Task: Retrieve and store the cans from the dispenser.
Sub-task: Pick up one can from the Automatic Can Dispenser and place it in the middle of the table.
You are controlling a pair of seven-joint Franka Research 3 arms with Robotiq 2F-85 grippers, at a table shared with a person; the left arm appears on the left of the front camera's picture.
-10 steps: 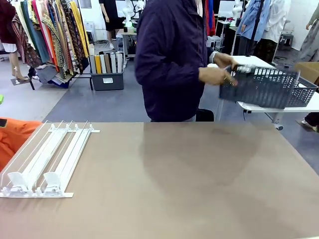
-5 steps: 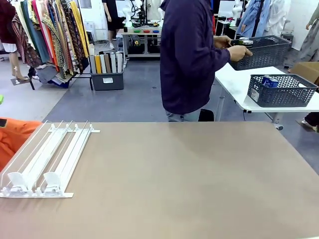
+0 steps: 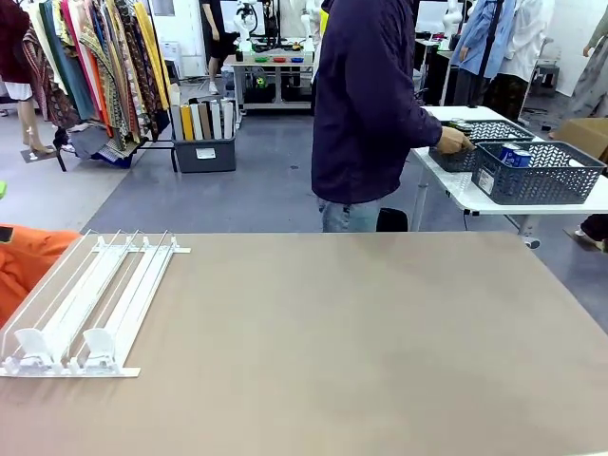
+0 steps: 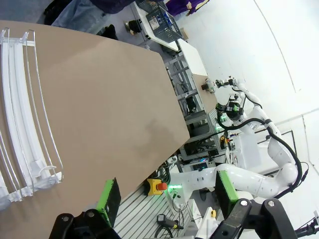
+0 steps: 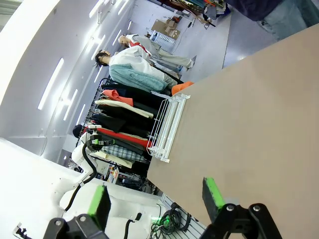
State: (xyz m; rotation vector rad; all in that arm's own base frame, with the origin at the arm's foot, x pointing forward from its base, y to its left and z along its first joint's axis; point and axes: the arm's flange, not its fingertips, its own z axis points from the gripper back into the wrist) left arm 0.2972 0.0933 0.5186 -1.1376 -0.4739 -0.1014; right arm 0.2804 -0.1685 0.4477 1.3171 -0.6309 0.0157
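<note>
Both arms are just hanging back, held up clear of the bench. The left tool [image 4: 167, 196] is sitting with its green-padded fingers [image 4: 108, 198] spread wide, gripping nothing. Same deal with the right tool [image 5: 155, 199]: fingers [image 5: 211, 193] splayed apart, nothing between them, pointing out over the bench.

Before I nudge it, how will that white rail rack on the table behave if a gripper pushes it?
The rack looks like thin plastic and holds no cans, so it is probably light and would slide on the smooth table. Its long thin clear rails may flex. It lies flat, so tipping seems unlikely.
</note>
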